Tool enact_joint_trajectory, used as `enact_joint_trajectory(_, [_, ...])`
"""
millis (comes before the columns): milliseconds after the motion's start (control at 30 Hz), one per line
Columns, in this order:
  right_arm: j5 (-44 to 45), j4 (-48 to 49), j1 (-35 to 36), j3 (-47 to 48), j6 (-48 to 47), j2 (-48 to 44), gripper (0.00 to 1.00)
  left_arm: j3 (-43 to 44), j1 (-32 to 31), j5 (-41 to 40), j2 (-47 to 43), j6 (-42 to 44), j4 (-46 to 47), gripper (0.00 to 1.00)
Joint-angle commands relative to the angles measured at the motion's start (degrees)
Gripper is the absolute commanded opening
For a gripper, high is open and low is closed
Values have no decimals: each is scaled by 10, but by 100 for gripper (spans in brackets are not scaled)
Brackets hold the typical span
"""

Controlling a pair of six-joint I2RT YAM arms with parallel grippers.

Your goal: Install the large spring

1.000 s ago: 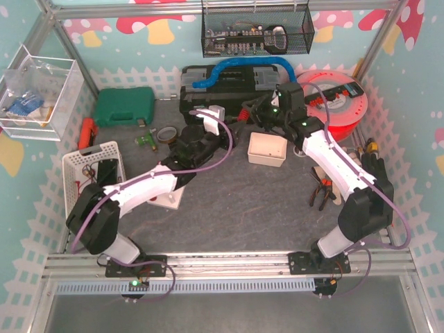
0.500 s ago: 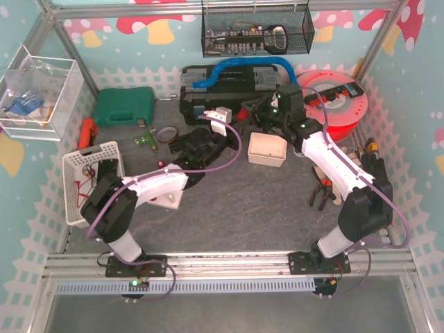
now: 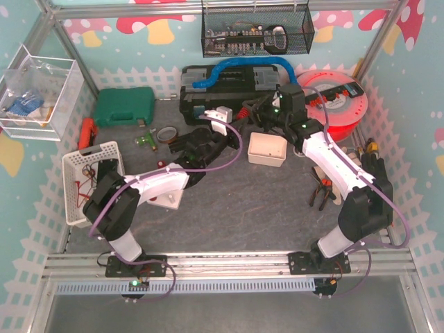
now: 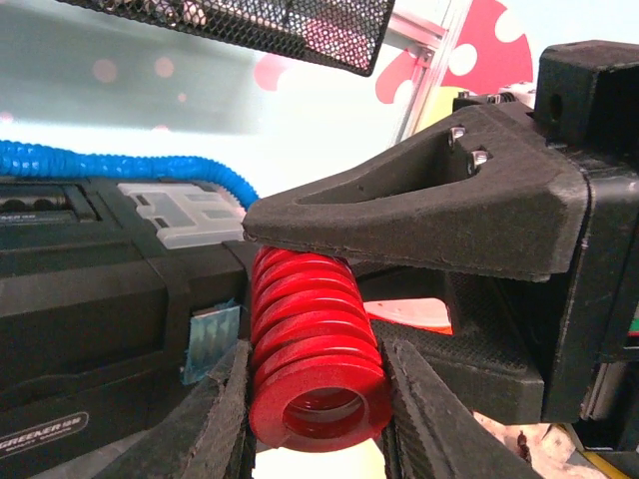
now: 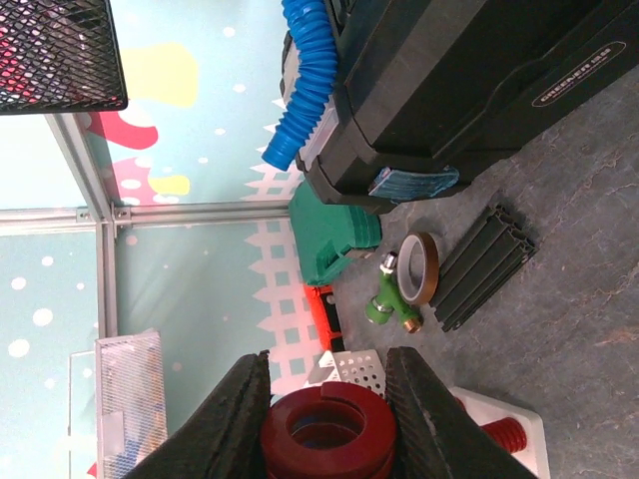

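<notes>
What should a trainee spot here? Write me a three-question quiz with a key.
1. True or false: the red spring lies untouched by any gripper.
2. Left gripper or right gripper: which has the spring between its fingers? A) left only B) right only C) both
3. Fill in: the ribbed hose on the black toolbox is ____.
Key: 1 false; 2 C; 3 blue.
</notes>
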Motion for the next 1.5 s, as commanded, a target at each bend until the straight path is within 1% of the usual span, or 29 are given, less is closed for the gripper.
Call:
enact_joint_trajectory(0, [-31, -14, 1, -1, -27, 0, 9, 34, -8, 45, -1, 20, 30, 8])
enact_joint_trajectory(67, [-37, -15, -3, -2, -35, 4, 14, 34, -7, 42, -5, 28, 27, 4])
enact_joint_trajectory(133, [-44, -16, -6, -4, -36, 7, 22, 38, -4, 40, -8, 30, 16, 0])
enact_joint_trajectory(200, [-42, -16, -8, -1, -46, 6, 31, 42, -2, 44, -14, 35, 0, 0])
enact_joint_trajectory(300, [-24, -20, -12, 5, -63, 0, 50, 48, 2, 51, -28, 42, -48, 0])
enact_joint_trajectory(367, [-9, -36, -16, 14, -84, -2, 61, 52, 5, 48, -48, 43, -102, 0])
enact_joint_trajectory(433, [9, -57, -20, 20, -107, -8, 76, 55, 9, 41, -70, 38, -170, 0])
enact_joint_trajectory(500, [22, -65, -27, 16, -131, -15, 92, 63, 16, 31, -93, 17, -272, 0])
enact_joint_trajectory(533, [30, -68, -31, 11, -144, -20, 98, 66, 23, 28, -106, 2, -315, 0])
enact_joint_trajectory(700, [72, -105, -45, -5, -249, -35, 99, 74, 66, 26, -165, -106, -521, 0])
enact_joint_trajectory(833, [130, -142, -46, -16, -324, -53, 99, 91, 90, 5, -202, -151, -703, 0])
enact_joint_trajectory(933, [158, -144, -46, -40, -346, -74, 99, 81, 110, -8, -229, -186, -806, 0])
enact_joint_trajectory(1067, [168, -144, -46, -68, -345, -81, 99, 68, 168, 36, -244, -231, -925, 0])
enact_joint_trajectory(1133, [162, -144, -46, -72, -339, -78, 99, 78, 176, 51, -244, -240, -970, 0])
enact_joint_trajectory(1233, [160, -144, -46, -67, -339, -74, 99, 96, 176, 62, -240, -227, -1007, 0])
enact_joint_trajectory(1300, [160, -144, -46, -62, -345, -68, 99, 102, 189, 54, -228, -228, -1045, 0])
enact_joint_trajectory(1400, [164, -144, -46, -66, -356, -62, 99, 74, 191, 63, -224, -233, -1071, 0])
enact_joint_trajectory(1467, [167, -144, -46, -72, -356, -59, 99, 53, 191, 78, -232, -246, -1073, 0])
